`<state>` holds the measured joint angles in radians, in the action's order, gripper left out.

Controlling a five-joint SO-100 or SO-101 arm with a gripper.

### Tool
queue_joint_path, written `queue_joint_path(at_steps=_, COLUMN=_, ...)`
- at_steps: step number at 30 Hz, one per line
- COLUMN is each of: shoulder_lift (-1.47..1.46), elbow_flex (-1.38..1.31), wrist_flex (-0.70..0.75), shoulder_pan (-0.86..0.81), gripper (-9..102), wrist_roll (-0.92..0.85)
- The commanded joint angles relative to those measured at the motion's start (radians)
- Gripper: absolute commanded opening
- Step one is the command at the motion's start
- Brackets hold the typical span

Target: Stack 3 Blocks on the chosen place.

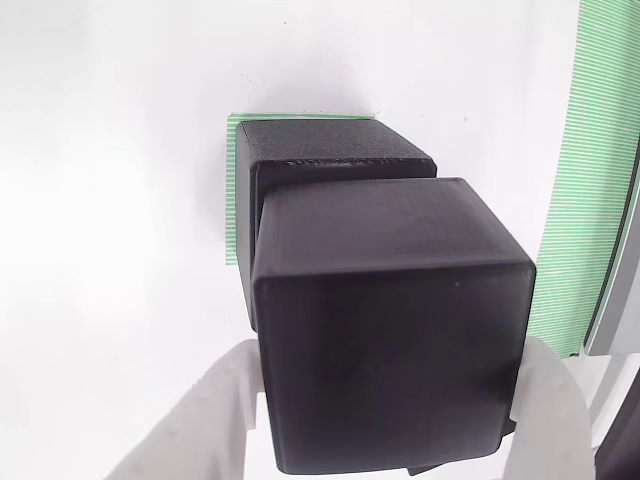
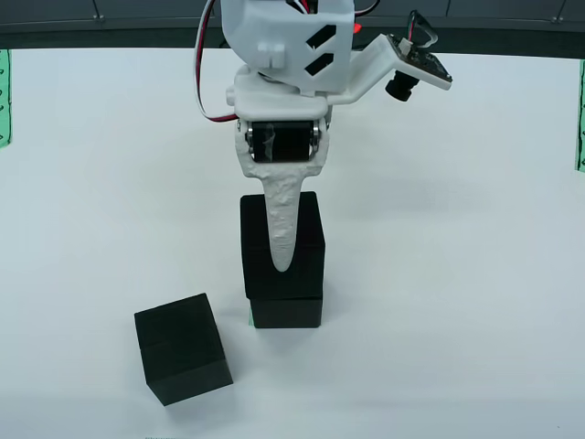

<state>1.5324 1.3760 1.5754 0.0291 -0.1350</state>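
white two-finger gripper (image 2: 283, 265): opening around a matte black cube (image 2: 282, 245) | that cube: atop a second matte black cube (image 2: 287, 311) on the small green-and-white striped square patch (image 1: 236, 190) | third matte black cube (image 2: 182, 348): alone on white table (image 2: 457, 274), front-view lower left, apart from stack

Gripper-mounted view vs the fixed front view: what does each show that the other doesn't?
Gripper-mounted view alone: most of the small green-and-white striped square patch under the lower matte black cube, and a long green striped band at the right edge.

Front view alone: the whole of a third matte black cube lying loose on the white table, left of the stack; the white arm body and camera.

Both: the hand opening around the upper black cube, over the lower one.
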Motion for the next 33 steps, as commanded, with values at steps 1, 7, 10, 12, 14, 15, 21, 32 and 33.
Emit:
queue_joint_path(at_steps=1, shoulder_lift=0.018, elbow_flex=0.003, wrist_flex=-0.002, shoulder_pan=0.005, gripper=30, wrist_roll=-0.017)
queue_joint_path(at_steps=7, shoulder_lift=0.015, elbow_flex=0.009, wrist_flex=-0.002, shoulder_pan=0.008, gripper=33, wrist_roll=-0.028)
queue_joint_path(at_steps=10, shoulder_lift=0.015, elbow_flex=0.009, wrist_flex=-0.002, shoulder_pan=0.009, gripper=33, wrist_roll=-0.035)
queue_joint_path(at_steps=12, shoulder_lift=0.021, elbow_flex=0.002, wrist_flex=-0.003, shoulder_pan=0.009, gripper=33, wrist_roll=-0.054)
queue_joint_path(at_steps=14, shoulder_lift=0.043, elbow_flex=0.002, wrist_flex=-0.008, shoulder_pan=0.009, gripper=33, wrist_roll=-0.083)
queue_joint_path(at_steps=15, shoulder_lift=0.058, elbow_flex=0.003, wrist_flex=-0.012, shoulder_pan=0.008, gripper=33, wrist_roll=-0.089)
queue_joint_path(at_steps=21, shoulder_lift=0.202, elbow_flex=0.049, wrist_flex=-0.034, shoulder_pan=-0.002, gripper=33, wrist_roll=-0.160)
queue_joint_path(at_steps=32, shoulder_lift=0.364, elbow_flex=0.135, wrist_flex=-0.017, shoulder_pan=-0.121, gripper=33, wrist_roll=-0.569)
queue_joint_path(at_steps=33, shoulder_lift=0.357, elbow_flex=0.129, wrist_flex=-0.025, shoulder_pan=-0.153, gripper=33, wrist_roll=-0.615)
